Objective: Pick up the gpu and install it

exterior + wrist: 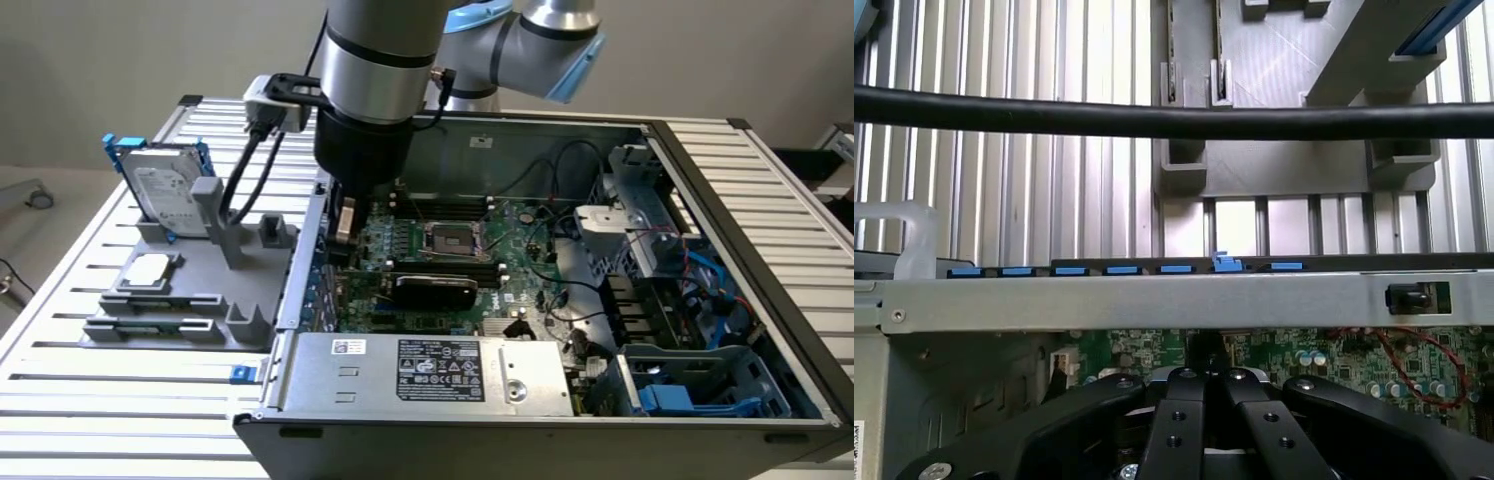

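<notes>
the tool is closed tight inside the open computer case, low over the motherboard. the gpu sits seated across the board — apparently installed. any pressing should go straight down, evenly, without rocking the card.

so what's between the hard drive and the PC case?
In the exterior view, the grey holder on the slatted table fills that stretch: its upright posts stand between the hard drive and the case wall, with the arm's black cables hanging over them.
</notes>
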Robot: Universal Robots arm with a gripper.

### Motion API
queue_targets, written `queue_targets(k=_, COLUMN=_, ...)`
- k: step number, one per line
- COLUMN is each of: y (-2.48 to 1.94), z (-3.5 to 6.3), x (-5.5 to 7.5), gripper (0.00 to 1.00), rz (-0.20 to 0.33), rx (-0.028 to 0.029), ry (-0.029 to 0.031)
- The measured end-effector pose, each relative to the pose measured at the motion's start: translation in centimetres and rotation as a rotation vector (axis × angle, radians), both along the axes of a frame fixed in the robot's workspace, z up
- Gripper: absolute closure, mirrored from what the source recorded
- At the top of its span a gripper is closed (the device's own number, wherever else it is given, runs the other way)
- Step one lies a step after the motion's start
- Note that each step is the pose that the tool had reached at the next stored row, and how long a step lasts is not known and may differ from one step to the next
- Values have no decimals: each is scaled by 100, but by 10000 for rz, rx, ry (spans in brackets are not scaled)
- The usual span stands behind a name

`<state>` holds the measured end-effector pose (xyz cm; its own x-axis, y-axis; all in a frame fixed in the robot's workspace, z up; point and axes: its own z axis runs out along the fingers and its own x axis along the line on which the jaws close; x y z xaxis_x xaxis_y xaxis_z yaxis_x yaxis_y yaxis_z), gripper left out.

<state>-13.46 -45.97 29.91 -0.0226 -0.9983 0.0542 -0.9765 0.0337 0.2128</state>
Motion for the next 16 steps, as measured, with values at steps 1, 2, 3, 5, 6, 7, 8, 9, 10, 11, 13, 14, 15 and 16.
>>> queue_targets(k=1, y=3, z=-1, x=0, gripper=89, rz=-26, rx=-1, ry=0)
queue_targets(k=2, y=7, z=-2, x=0, gripper=89, rz=-54, rx=0, ry=0)
queue_targets(k=3, y=10, z=-3, x=0, gripper=89, rz=-81, rx=-1, ry=0)
queue_targets(k=5, y=18, z=-4, x=0, gripper=89, rz=-136, rx=1, ry=0)
queue_targets(k=6, y=21, z=-5, x=0, gripper=89, rz=-164, rx=0, ry=0)
queue_targets(k=7, y=21, z=-5, x=0, gripper=89, rz=-187, rx=1, ry=2)
queue_targets(k=8, y=22, z=-5, x=-1, gripper=89, rz=-200, rx=1, ry=9)
queue_targets(k=9, y=22, z=-5, x=-1, gripper=89, rz=-210, rx=0, ry=12)
queue_targets(k=10, y=22, z=-5, x=-1, gripper=89, rz=-223, rx=0, ry=14)
queue_targets(k=11, y=22, z=-5, x=0, gripper=89, rz=-239, rx=0, ry=15)
queue_targets(k=13, y=23, z=-5, x=0, gripper=89, rz=-268, rx=1, ry=14)
queue_targets(k=14, y=23, z=-5, x=1, gripper=89, rz=-282, rx=1, ry=15)
queue_targets(k=15, y=23, z=-6, x=2, gripper=89, rz=-293, rx=2, ry=15)
queue_targets(k=16, y=23, z=-5, x=4, gripper=89, rz=-308, rx=1, ry=16)
